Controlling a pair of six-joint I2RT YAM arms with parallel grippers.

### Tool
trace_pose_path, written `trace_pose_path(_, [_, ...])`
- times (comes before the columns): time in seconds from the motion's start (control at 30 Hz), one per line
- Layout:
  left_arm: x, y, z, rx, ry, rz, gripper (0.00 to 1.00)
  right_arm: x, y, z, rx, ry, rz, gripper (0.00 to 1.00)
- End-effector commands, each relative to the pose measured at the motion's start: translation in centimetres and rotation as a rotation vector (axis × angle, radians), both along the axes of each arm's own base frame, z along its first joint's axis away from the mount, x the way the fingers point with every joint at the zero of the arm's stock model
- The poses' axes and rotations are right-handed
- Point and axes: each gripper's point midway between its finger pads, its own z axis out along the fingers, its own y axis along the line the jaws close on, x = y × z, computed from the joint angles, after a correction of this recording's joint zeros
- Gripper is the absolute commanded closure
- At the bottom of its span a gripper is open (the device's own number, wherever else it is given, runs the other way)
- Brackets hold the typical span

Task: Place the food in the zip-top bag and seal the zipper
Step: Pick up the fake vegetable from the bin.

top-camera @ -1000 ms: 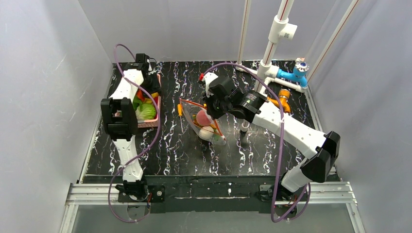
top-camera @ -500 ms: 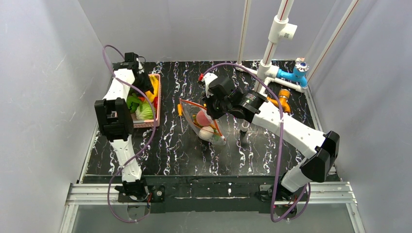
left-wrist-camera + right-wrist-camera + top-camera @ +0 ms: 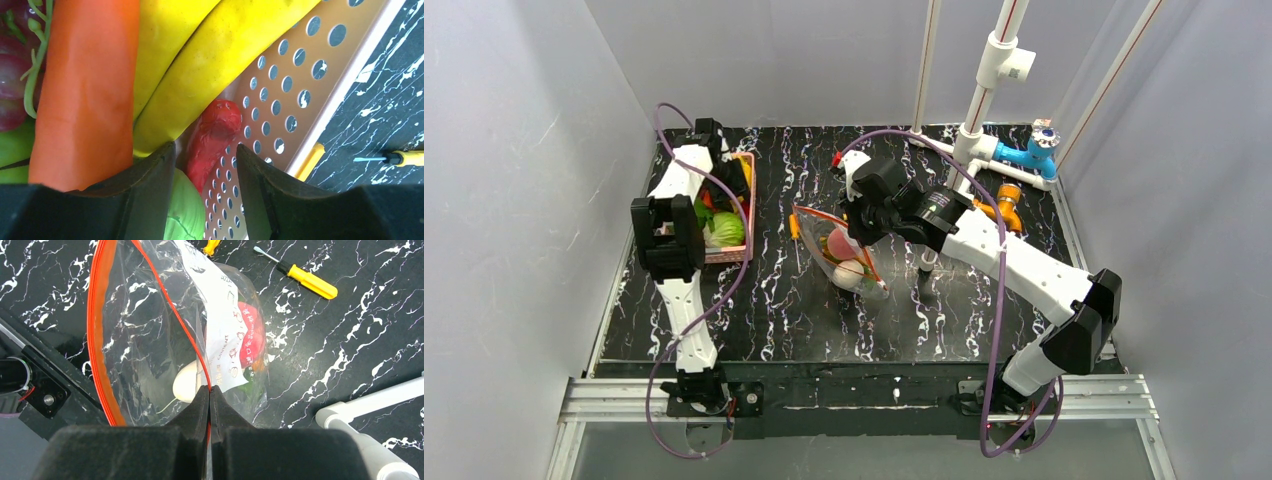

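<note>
The clear zip-top bag (image 3: 856, 272) lies mid-table with its mouth held open. My right gripper (image 3: 862, 233) is shut on one side of its orange-red zipper (image 3: 170, 307), pinched at the jaw tips (image 3: 209, 388); the other side of the zipper (image 3: 97, 330) curves away on the left. Inside the bag (image 3: 145, 340) are a white radish (image 3: 187, 382), a red-pink ball (image 3: 252, 335) and something green, partly behind the white label (image 3: 220, 330). My left gripper (image 3: 726, 185) is open, down in the pink basket (image 3: 750, 215). Its jaws (image 3: 205, 147) straddle a red pepper-like piece (image 3: 215, 132) above the green cabbage (image 3: 187, 215).
The basket (image 3: 280, 100) also holds an orange carrot (image 3: 85, 90), yellow bananas (image 3: 200, 65) and grapes. A yellow-handled screwdriver (image 3: 305, 280) lies by the bag, another (image 3: 405, 159) outside the basket. White pipes and a blue valve (image 3: 1029, 155) stand at the back right.
My left wrist swung left and back over the basket, then returned right and lower among the food. The right gripper has kept its hold on the zipper without moving.
</note>
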Motion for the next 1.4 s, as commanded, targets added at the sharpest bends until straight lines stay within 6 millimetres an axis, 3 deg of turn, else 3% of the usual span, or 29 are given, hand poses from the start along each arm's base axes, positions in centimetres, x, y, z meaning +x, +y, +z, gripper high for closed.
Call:
trace_pose_path(0.0, [-0.2,0.0,-0.5,0.047,0.022,-0.018,0.52,0.5,0.6,1.8,0.047,-0.020,-0.005,0.99])
trace_pose_path(0.33, [-1.2,1.3,-4.7,0.117,0.111,0.028,0.53,0.4,0.8,1.9,0.052,-0.014,-0.001,0.99])
trace_pose_path(0.47, [-2.1,-0.3,-5.1,0.113,0.135,-0.012,0.45,0.4,0.9,1.9,0.056,-0.011,0.002,0.99])
trace_pose_path(0.57, [-1.8,-0.5,-3.3,0.103,0.099,-0.019,0.44,0.4,1.0,1.9,0.058,-0.009,0.003,0.99])
trace_pose_path(0.77, [-0.6,-0.8,4.2,0.084,-0.030,-0.052,0.35,0.2,0.9,1.7,0.064,-0.007,0.004,0.99])
trace_pose_path(0.87, [-0.9,-1.1,6.6,0.069,-0.062,-0.064,0.33,0.2,1.0,1.7,0.071,-0.005,0.003,0.99])
trace_pose_path(1.37, [-8.4,1.0,7.0,0.181,0.009,-0.069,0.32,-0.3,0.9,2.1,0.108,-0.011,0.013,0.99])
